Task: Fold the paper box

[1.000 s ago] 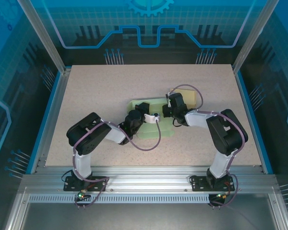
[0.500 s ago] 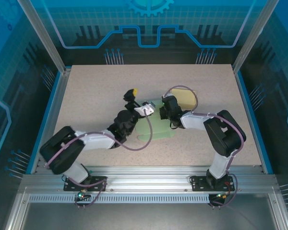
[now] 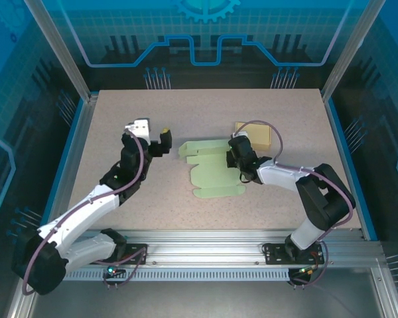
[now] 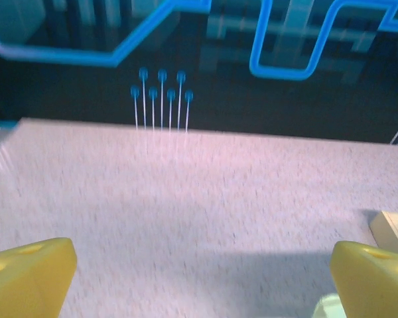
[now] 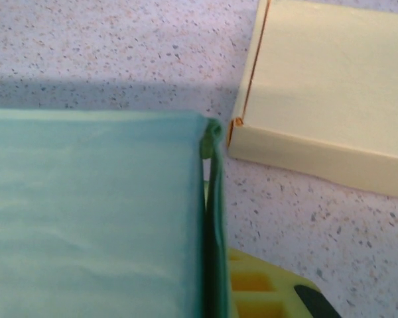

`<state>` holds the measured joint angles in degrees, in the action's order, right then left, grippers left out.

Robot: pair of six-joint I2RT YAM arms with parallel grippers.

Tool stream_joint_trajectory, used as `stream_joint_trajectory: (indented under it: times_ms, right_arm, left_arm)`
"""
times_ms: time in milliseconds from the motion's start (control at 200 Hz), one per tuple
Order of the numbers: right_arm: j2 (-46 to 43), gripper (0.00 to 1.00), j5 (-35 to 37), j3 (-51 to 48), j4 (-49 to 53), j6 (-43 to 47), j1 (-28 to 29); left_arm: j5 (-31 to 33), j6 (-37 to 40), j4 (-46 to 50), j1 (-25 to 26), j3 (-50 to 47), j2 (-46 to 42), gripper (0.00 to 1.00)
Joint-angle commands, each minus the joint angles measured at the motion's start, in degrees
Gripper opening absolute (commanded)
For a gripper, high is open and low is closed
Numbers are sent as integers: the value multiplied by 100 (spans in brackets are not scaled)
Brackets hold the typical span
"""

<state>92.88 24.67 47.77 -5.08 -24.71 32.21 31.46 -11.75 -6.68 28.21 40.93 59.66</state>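
Table: a flat slab with a matte beige surface finely speckled in dark grains, framed by aluminium rails and blue printed wall panels.

Left arm: white shells with black joints and a purple cable looped along it, stretched out over the left half of the table.

Left hand: fully open and holding nothing. It sits left of the green sheet and apart from it. In the left wrist view its two fingers are blunt, rounded wedges of glossy yellow plastic at the bottom corners, spread wide with bare speckled table between them.

Paper box: a thin, pale green sheet lying unfolded near the middle of the table, between the two hands. Its outline is irregular, with tabs and notches along the left and lower edges. In the right wrist view the sheet looks smooth and faintly rippled. Its right edge is creased upward into a narrow standing fold, and it casts a shadow on the table behind it.

Right hand: closed on the right edge of the paper box. In the right wrist view a yellow moulded finger with square recesses sits tight against the upturned green fold.

Cream box: a flat, rectangular box of smooth pale yellow card with crisp straight edges. It lies on the table just beyond the right hand, near the corner of the green sheet.
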Motion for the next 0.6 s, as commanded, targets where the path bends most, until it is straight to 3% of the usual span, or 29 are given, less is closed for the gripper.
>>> stream_joint_trajectory:
  times_ms: [0,140,405,595]
  right_arm:
    - [-200,0,14,-41,260,-330,99]
    - [-192,0,17,67,522,-518,179]
    - [-200,0,133,161,726,-651,330]
    - [-234,0,196,155,756,-702,374]
  left_arm:
    - [-712,-1361,1192,-1,8,-96,99]
    - [-1390,-1854,1179,-55,-76,121,99]
    - [-2844,-2209,1257,-480,486,1296,99]
    - [-3136,-2268,1190,-493,663,1785,99]
